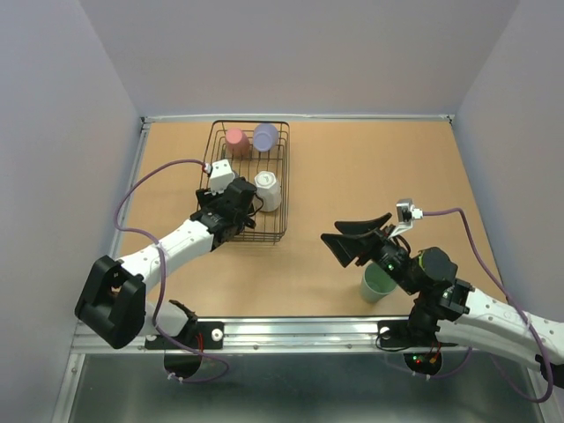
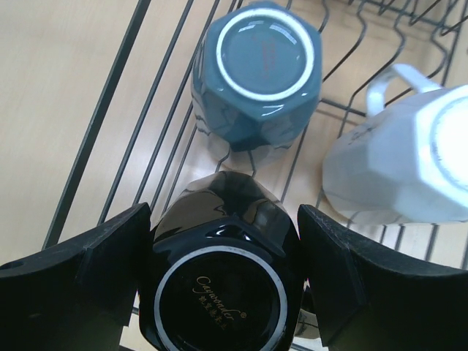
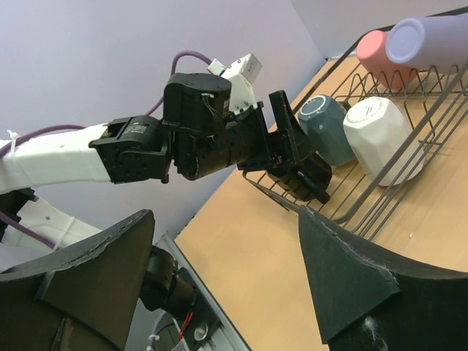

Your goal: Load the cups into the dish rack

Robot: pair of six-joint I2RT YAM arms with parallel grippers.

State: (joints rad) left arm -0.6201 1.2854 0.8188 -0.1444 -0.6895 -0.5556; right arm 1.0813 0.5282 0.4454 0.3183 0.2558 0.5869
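Top external: table (image 1: 352, 167) is the biggest item. Left arm (image 1: 167, 251) reaches to 11 o'clock, right arm (image 1: 493, 313) sits at 4 o'clock.

Dish rack (image 1: 286, 176) stands at 11 o'clock from table centre. Left gripper (image 2: 223, 219) is inside its 6 o'clock end.

Cups in rack:
- pink cup (image 1: 236, 141) and lavender cup (image 1: 264, 137) side by side at the 12 o'clock end
- white cup (image 1: 267, 189) mid-rack, against the 3 o'clock wall

Mint cup (image 1: 377, 283) is on the table at 5 o'clock, mouth up, well apart from the rack and partly under the right arm.

Right gripper (image 3: 227, 213): jaws spread wide, nothing between them. It hangs above bare table at 3 o'clock of the rack.

Left wrist view adds what the arm hides from above:
- black cup (image 2: 219, 292), base up, between the left jaws. Jaws are wide and both inner faces sit against its sides, so it reads as a grip.
- teal cup (image 2: 256, 69), base up on the wires, just past the black one at 12 o'clock
- the white cup shows its handle at 2 o'clock

Right wrist view confirms the black cup is at the left fingertips, tilted, at the rack's near wall.

Writing:
- black cup base has gold script that looks like "Caywonder", letters not certain. A smaller line under it is too small to read.
- teal cup base has a faint reddish mark, unreadable.
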